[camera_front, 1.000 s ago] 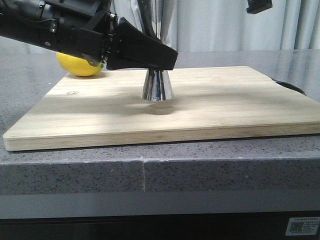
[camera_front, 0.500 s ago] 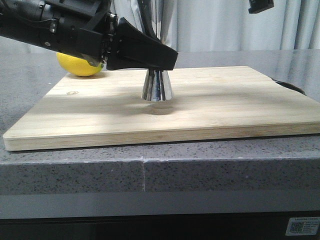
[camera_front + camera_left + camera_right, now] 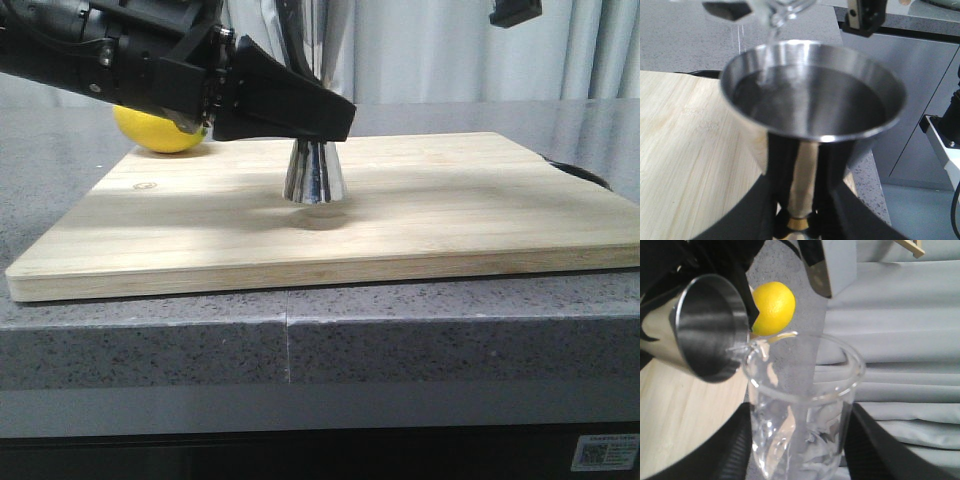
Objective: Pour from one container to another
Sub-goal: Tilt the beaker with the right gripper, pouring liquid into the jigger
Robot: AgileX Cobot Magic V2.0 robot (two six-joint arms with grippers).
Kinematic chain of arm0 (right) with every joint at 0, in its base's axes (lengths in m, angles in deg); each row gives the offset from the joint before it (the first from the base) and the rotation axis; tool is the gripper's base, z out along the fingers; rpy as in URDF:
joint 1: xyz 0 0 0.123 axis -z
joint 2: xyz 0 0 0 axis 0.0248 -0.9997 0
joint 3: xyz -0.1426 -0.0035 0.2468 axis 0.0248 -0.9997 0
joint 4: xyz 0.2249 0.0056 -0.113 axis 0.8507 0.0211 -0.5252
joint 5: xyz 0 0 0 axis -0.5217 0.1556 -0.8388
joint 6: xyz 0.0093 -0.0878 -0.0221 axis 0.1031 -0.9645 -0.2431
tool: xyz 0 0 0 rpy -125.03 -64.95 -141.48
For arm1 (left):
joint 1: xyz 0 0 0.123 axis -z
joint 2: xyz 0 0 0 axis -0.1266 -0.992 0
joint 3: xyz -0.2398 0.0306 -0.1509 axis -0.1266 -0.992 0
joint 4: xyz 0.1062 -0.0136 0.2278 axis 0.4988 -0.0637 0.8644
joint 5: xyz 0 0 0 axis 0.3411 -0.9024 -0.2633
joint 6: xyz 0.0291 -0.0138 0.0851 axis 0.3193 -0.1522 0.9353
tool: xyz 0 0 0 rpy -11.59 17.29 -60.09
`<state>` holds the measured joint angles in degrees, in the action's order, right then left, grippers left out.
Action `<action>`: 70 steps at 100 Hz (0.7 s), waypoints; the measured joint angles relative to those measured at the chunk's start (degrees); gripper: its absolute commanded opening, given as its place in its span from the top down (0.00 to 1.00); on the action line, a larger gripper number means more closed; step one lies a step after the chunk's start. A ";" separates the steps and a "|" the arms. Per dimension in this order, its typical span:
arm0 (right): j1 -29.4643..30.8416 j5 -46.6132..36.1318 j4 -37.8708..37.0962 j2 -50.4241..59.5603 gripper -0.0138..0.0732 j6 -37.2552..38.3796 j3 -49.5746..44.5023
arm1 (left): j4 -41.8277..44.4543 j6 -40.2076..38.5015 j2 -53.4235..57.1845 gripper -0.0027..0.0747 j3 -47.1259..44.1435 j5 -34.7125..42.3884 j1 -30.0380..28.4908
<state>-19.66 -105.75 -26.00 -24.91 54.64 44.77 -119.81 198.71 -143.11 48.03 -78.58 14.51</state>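
Pour under way: right tool [image 3: 800,450] clamps the tilted glass beaker [image 3: 802,405], its lip just over the rim of the steel jigger [image 3: 812,90], a thin stream falling into liquid already there. The jigger is held just above the wooden board [image 3: 450,215] on the tabletop, left tool [image 3: 330,112] closed around its waist. Risk as I judge it: the lip sits right at the rim's edge, so slight drift or over-tilt would spill onto the board, possibly overfilling the cup.
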 measured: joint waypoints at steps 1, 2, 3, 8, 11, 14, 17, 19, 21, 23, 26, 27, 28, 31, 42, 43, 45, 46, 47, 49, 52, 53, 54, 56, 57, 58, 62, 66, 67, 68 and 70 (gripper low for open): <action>0.00 0.02 0.00 0.00 0.69 0.19 0.00 | 0.00 0.00 0.00 0.98 0.00 0.00 0.00; 0.00 -0.02 0.00 0.00 0.69 0.61 0.00 | 0.00 0.00 0.00 0.98 0.00 0.00 0.00; 0.00 -0.02 0.00 0.00 0.69 0.83 0.00 | 0.00 0.00 0.00 0.98 0.00 0.00 0.00; 0.00 -0.13 0.00 0.00 0.69 2.37 0.00 | 0.00 0.00 0.00 0.98 0.00 0.00 0.00; 0.00 -0.13 0.00 0.00 0.69 3.45 0.00 | 0.00 0.00 0.00 0.98 0.00 0.00 0.00; 0.00 -0.13 0.00 0.00 0.69 4.20 0.00 | 0.00 0.00 0.00 0.98 0.00 0.00 0.00; 0.00 -0.13 0.00 0.00 0.69 4.94 0.00 | 0.00 0.00 0.00 0.98 0.00 0.00 0.00; 0.00 -0.13 0.00 0.00 0.69 5.35 0.00 | 0.00 -0.02 0.00 0.98 0.00 0.00 0.00; 0.00 -0.13 0.00 0.00 0.69 5.77 0.00 | 0.00 -0.02 0.00 0.98 0.00 0.00 0.00; 0.00 -0.13 0.00 0.00 0.69 6.24 0.00 | 0.00 -0.02 0.00 0.98 0.00 0.00 0.00; 0.00 -0.13 0.00 0.00 0.69 6.84 0.00 | 0.00 -0.02 0.00 0.98 0.00 0.00 0.00; 0.00 -0.13 0.00 0.00 0.69 6.98 0.00 | 0.00 -0.02 0.00 0.98 0.00 0.00 0.00; 0.00 -0.13 0.00 0.00 0.69 7.26 0.00 | 0.00 -0.02 0.00 0.98 0.00 0.00 0.00; 0.00 -0.13 0.00 0.00 0.69 7.90 0.00 | 0.00 -0.02 0.00 0.98 0.00 0.00 0.00; 0.00 -0.13 0.00 0.00 0.69 10.90 0.00 | 0.00 -0.02 0.00 0.98 0.00 0.00 0.00; 0.00 -0.13 0.00 0.00 0.69 11.14 0.00 | 0.00 -0.02 0.00 0.98 0.00 0.00 0.00; 0.00 -0.13 0.00 0.00 0.69 11.81 0.00 | 0.00 -0.02 0.00 0.98 0.00 0.00 0.00; 0.00 -0.13 0.00 0.00 0.69 12.30 0.00 | 0.00 -0.02 0.00 0.98 0.00 0.00 0.00; 0.00 -0.13 0.00 0.00 0.69 12.57 0.00 | 0.00 -0.02 0.00 0.98 0.00 0.00 0.00; 0.00 -0.13 0.00 0.00 0.69 13.31 0.00 | 0.00 -0.02 0.00 0.98 0.00 0.00 0.00; 0.00 -0.15 0.00 0.00 0.69 14.51 0.00 | 0.00 -0.02 0.00 0.98 0.00 0.00 0.00; 0.00 -0.26 0.00 0.00 0.69 15.08 0.00 | 0.00 -0.02 0.00 0.98 0.00 0.00 0.00; 0.00 -0.26 0.00 0.00 0.69 15.36 0.00 | 0.00 -0.02 0.00 0.98 0.00 0.00 0.00; 0.00 -0.26 0.00 0.00 0.69 16.28 0.00 | 0.00 -0.02 0.00 0.98 0.00 0.00 0.00; 0.00 -0.26 0.00 0.00 0.69 16.59 0.00 | 0.00 -0.02 0.00 0.98 0.00 0.00 0.00; 0.00 -0.26 0.00 0.00 0.69 17.22 0.00 | 0.00 -0.02 0.00 0.98 0.00 0.00 0.00; 0.00 -0.36 0.00 0.00 0.69 18.79 0.00 | 0.00 -0.02 0.00 0.98 0.00 0.00 0.00; 0.00 -0.36 0.00 0.11 0.69 20.65 0.00 | 0.00 -0.02 0.00 0.98 0.00 0.00 0.00; 0.00 -0.36 0.00 0.11 0.69 21.23 0.00 | 0.00 -0.02 0.00 0.98 0.00 0.00 0.00; 0.00 -0.36 0.00 0.11 0.69 21.54 0.00 | 0.00 -0.02 0.00 0.98 0.00 0.00 0.00; 0.00 -0.36 0.00 0.23 0.69 22.44 0.00 | 0.00 -0.02 0.00 0.98 0.00 0.00 0.00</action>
<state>-19.66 -106.11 -26.00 -24.67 77.09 44.77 -119.81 198.69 -143.11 48.03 -78.58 14.51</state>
